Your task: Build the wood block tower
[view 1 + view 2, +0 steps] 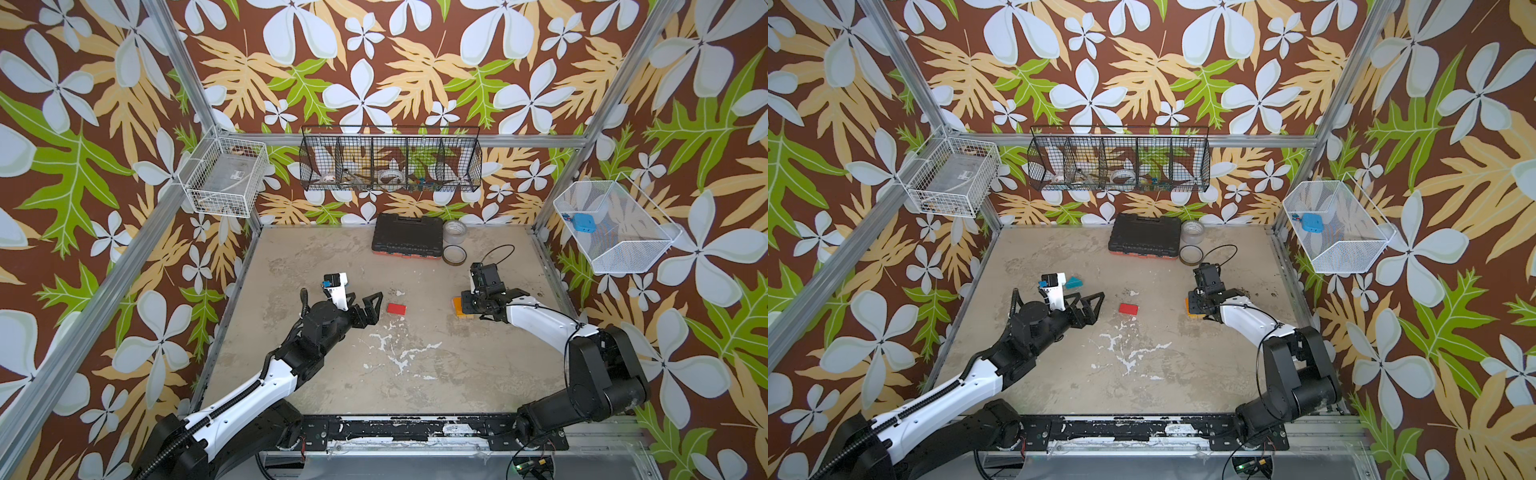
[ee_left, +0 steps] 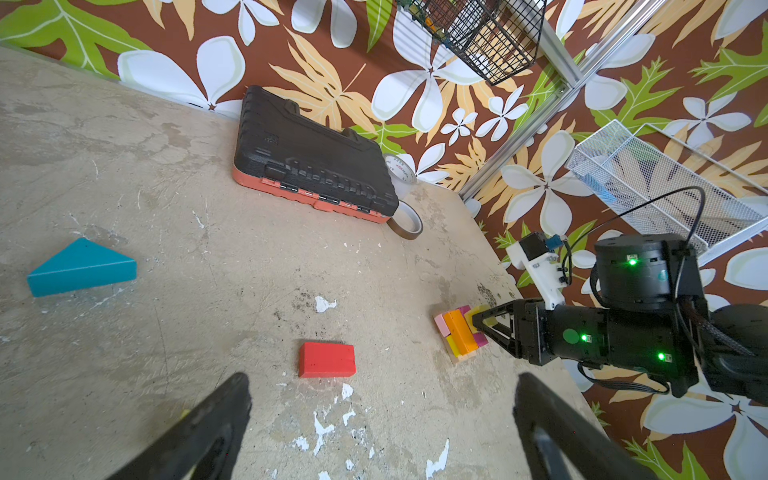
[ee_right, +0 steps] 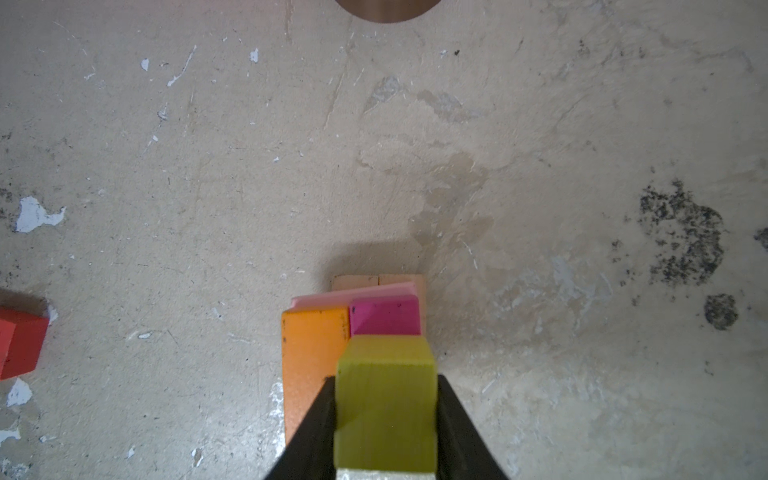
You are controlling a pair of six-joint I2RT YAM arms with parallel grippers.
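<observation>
Yellow cube [image 3: 386, 399] clenched in my right jaws, brought to the tower [image 2: 446, 328] beside its orange brick [image 3: 311, 353] for stacking; my left jaws gape empty, facing the red brick [image 2: 327, 359].

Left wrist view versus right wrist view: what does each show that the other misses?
Only left wrist: the teal wedge, lying apart from the other blocks, and the black tool case. Only right wrist: the grip up close, with the yellow cube clamped in the right claw. Both: the red block and the multicoloured tower.
</observation>
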